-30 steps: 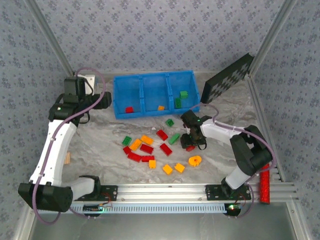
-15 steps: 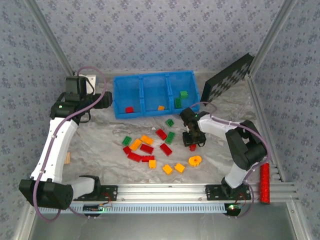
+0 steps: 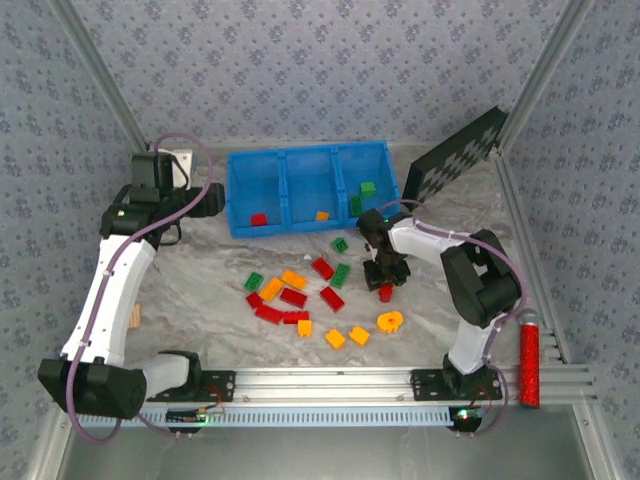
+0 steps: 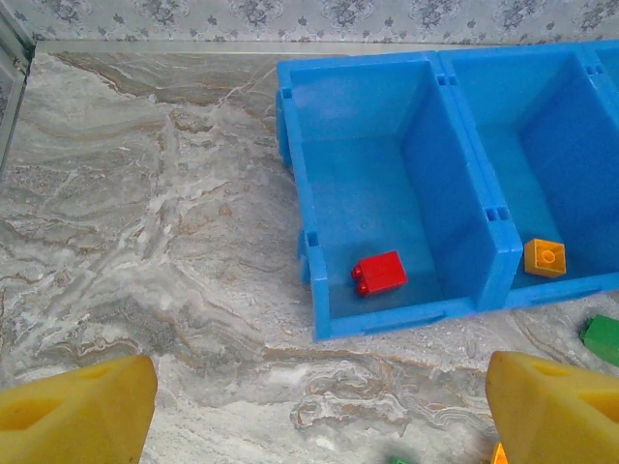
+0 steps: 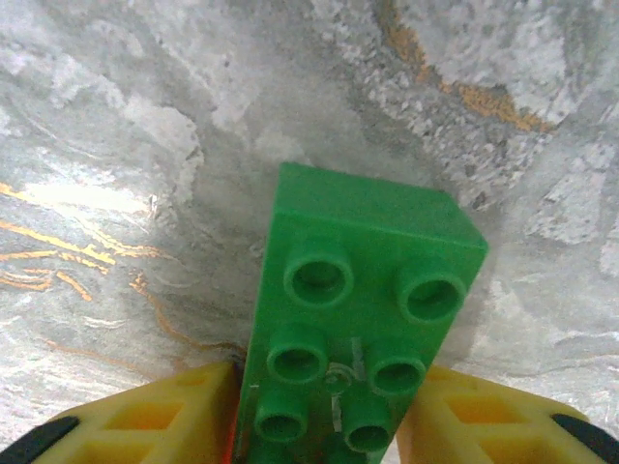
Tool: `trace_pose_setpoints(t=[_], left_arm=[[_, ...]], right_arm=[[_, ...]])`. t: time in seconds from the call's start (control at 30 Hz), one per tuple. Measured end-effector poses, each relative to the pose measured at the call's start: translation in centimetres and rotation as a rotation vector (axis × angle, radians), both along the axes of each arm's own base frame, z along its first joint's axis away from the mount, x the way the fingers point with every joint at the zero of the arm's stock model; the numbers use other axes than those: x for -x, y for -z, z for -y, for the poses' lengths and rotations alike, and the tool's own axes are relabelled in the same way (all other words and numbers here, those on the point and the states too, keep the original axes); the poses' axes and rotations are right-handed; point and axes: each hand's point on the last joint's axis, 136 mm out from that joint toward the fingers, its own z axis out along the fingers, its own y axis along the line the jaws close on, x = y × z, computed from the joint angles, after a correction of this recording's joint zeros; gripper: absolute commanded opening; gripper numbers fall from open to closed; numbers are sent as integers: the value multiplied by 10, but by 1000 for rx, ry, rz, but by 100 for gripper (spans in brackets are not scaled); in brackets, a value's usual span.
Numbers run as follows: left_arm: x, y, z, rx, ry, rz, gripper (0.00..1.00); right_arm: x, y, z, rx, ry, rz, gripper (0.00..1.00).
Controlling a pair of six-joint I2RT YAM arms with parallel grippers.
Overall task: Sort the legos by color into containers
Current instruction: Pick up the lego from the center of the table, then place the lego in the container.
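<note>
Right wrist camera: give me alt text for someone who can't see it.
A studded green brick fills the close-up, lying between the two yellow fingers of the right gripper. Behind it lies a grey marbled table with orange veins.

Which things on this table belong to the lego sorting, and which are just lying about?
Job: loose legos, blue tray, green brick at the right gripper.
Lying about: red cylinder, black checker panel, tan wooden piece.
</note>
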Motion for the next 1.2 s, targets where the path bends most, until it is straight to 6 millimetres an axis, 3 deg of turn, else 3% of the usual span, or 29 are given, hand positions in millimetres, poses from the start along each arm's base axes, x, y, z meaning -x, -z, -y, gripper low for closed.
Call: trace_pose_setpoints(t=[0.4, 0.57, 0.67, 0.93, 1.1, 1.2], left_arm=[[0, 0, 0, 0, 0, 1, 89], [1, -2, 0, 0, 0, 7, 89], [2, -4, 0, 1, 0, 13, 89], [4, -6, -1, 2, -1, 22, 89], [5, -5, -1, 1, -1, 20, 89], [6, -5, -1, 1, -1, 21, 89]], right_arm=[[-9, -3, -3, -5, -20, 12, 36], [-62, -25, -26, -81, -28, 185, 34], [-82, -39, -34, -107, -36, 253, 34], [-116, -81, -42, -130, -43, 365, 33], [-167, -119, -40, -143, -2, 487, 33], [-198, -128, -38, -140, 24, 533, 33]])
